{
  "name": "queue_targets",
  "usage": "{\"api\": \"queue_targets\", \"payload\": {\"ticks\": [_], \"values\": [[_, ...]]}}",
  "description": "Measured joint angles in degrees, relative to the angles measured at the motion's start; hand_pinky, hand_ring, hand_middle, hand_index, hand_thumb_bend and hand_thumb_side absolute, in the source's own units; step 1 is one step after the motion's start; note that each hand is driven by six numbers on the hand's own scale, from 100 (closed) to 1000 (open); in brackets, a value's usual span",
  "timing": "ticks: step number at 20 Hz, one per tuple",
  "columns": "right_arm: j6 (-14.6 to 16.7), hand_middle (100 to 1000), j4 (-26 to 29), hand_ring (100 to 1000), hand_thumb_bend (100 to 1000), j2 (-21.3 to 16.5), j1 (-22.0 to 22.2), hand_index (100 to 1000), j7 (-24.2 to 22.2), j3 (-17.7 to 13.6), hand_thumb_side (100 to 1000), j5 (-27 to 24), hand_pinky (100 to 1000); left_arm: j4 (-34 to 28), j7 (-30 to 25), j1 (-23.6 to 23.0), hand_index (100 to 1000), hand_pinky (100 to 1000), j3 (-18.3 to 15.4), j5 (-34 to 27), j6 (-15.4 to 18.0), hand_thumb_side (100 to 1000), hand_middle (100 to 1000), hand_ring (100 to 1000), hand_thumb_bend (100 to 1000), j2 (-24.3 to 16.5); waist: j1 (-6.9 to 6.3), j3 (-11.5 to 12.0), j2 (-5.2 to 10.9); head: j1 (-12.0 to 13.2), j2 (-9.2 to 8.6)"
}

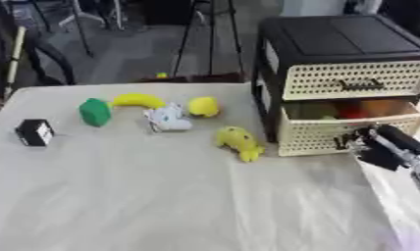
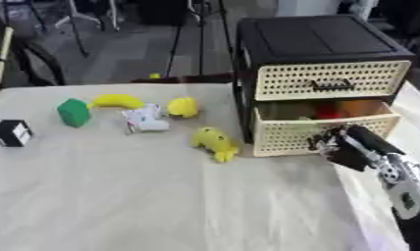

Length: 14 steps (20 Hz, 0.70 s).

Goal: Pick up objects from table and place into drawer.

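The bare cloth on the desk [image 1: 162, 206] is nearest to me, and nothing lies on it there. My right hand [image 2: 338, 145] comes in from the right, down by the front of the lower drawer [image 2: 291, 135]. My fingers [image 1: 355, 139] are bunched at the drawer's handle, but I cannot tell if they are curled on it or just touching it. My left hand does not show.

The drawer is in the cabinet [image 1: 342, 44] at the far right of the desk. It is pulled out a bit, and I can see something red and something orange [image 1: 381, 107] inside it already.

The toys wait to the left. A yellow duck-like toy [image 1: 240, 142] lies just beside the drawer. Farther back are a small yellow lump [image 1: 203, 106], a white toy [image 1: 169, 118], a banana [image 1: 138, 100] and a green block [image 1: 95, 112]. A black box [image 1: 34, 132] sits alone at the far left.

I think my job right now is the drawer. To do it well, I should pull straight toward me and slowly, so the cabinet does not slide. The gap should be wide enough for a toy and my hand. Then the yellow toy by the drawer looks like the easy one to take.
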<state>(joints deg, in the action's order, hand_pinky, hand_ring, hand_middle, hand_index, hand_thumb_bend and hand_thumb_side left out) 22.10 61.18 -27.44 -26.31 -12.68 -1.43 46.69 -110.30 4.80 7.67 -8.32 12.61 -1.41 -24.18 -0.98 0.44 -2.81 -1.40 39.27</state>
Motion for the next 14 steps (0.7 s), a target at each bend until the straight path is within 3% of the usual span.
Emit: {"api": "queue_targets", "payload": {"ticks": [14], "values": [[-0.52, 100, 10.65, 100, 100, 0.13, 9.01, 586, -0.67, -0.61, 984, -2.87, 100, 0.02, -0.12, -0.12, 751, 479, -0.32, 0.11, -0.17, 825, 553, 469, 608, -0.06, 0.63, -0.75, 0.01, 0.85, 0.10]]}}
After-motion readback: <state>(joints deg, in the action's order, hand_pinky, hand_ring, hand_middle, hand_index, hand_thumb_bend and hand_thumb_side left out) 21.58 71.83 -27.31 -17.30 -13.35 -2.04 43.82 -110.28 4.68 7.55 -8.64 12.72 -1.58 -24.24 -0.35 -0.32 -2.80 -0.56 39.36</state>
